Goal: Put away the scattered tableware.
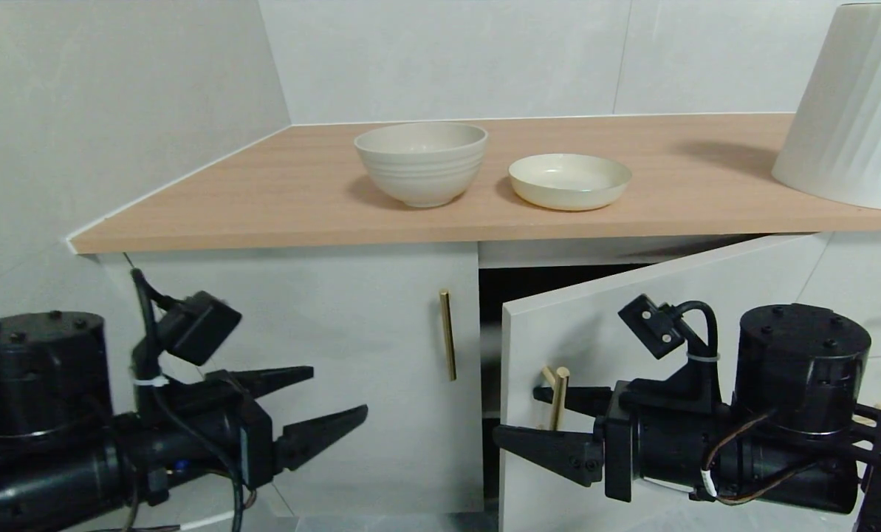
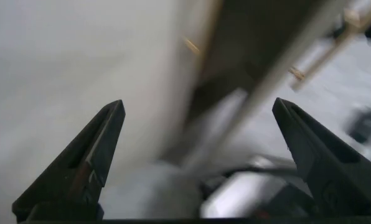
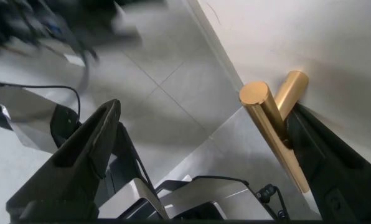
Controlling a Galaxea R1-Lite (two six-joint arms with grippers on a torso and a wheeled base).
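hanging low in front of the shut left cabinet door (image 1: pixel 314 325) with the left gripper (image 1: pixel 339 389) spread wide and holding nothing. having the right gripper (image 1: pixel 515 414) at the gold handle (image 1: pixel 557 399) of the half-open right door (image 1: pixel 632 295), fingers (image 3: pixel 92 155) wide apart with the handle between them and right by one finger, not squeezed. seeing up on the wooden counter (image 1: pixel 248 207) a pale bowl (image 1: pixel 420 162) and a flat little dish (image 1: pixel 569 181) just beside it, not touching, both right side up, with a big white lamp shade (image 1: pixel 854 111) well off to the right.
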